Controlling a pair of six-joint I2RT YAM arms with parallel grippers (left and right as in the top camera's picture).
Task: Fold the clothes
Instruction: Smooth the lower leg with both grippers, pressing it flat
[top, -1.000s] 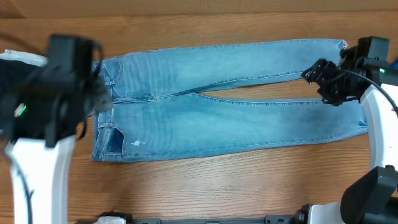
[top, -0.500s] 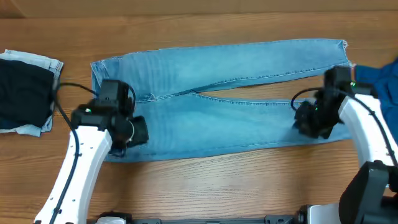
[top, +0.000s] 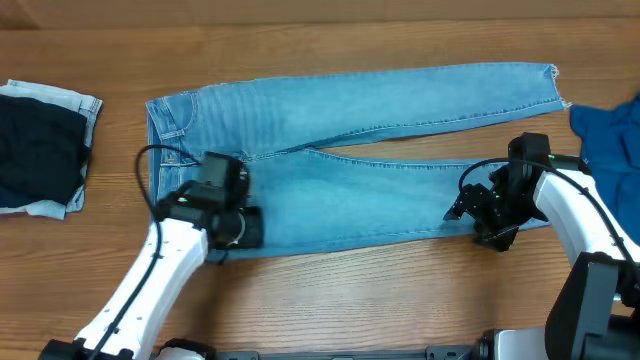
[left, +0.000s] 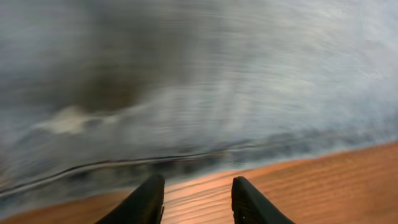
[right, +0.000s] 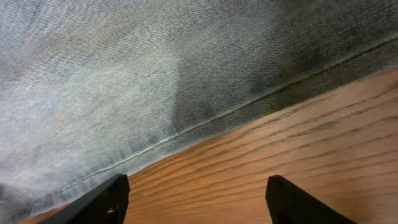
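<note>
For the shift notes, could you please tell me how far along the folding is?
Done: a dark piece sits folded at far left. In hand: the jeans lie flat, unfolded; the left pincer and right pincer are open at their near edge, gripping nothing. Left: folding them, then the blue garment.

A: Left side?
B: Left arm (top: 140, 290), white, runs diagonally up from the bottom-left edge, with the black wrist at its top end. Left end effector (top: 232, 225) points down. Wrist view is blurry, but the fingers (left: 146, 199) stand apart with a narrow gap.
A: Right?
B: Right arm (top: 590, 220) rises from the lower-right corner and bends, and the forearm reaches left. Right end effector (top: 475, 212) sits low, aimed left. Its fingers (right: 102, 202) are spread wide, clearly wider than the left's.
</note>
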